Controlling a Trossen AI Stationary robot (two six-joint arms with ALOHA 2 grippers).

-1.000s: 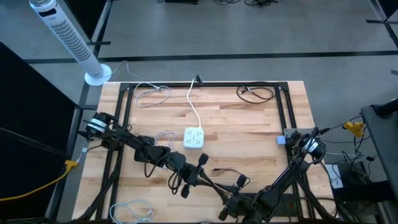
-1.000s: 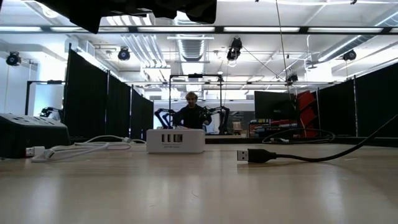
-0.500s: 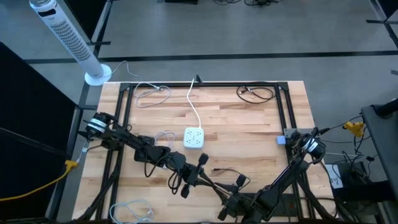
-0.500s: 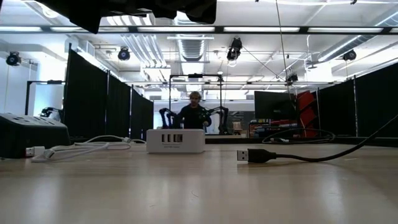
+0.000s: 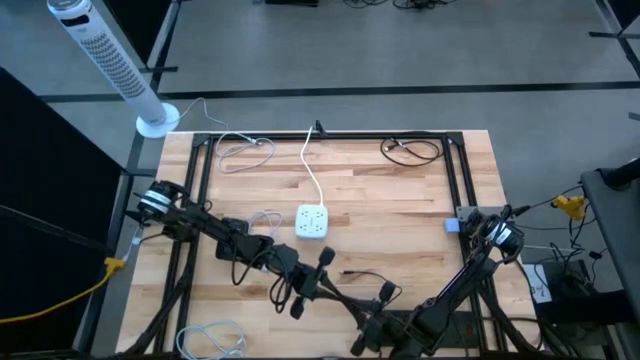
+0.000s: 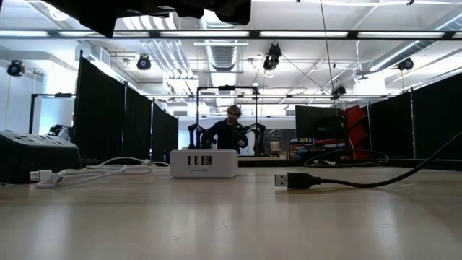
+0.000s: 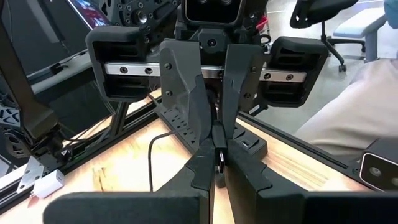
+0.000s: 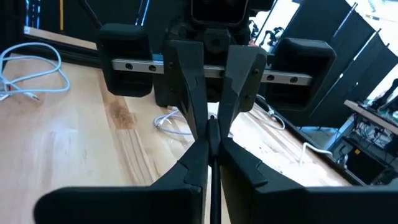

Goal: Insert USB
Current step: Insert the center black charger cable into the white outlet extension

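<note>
With both the left hand (image 7: pixel 214 163) and right hand (image 8: pixel 211 142) pinched shut on a black USB plug and cable, open one over the USB plug (image 6: pixel 283 180) lying at five o'clock from the white charger (image 5: pixel 312 221), gripping squarely.

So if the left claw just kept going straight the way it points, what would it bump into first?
The right claw. It faces the left claw head-on, both closed, tips seemingly almost touching, though the exact gap is hard to judge. Nothing but what they hold lies between them.
</note>
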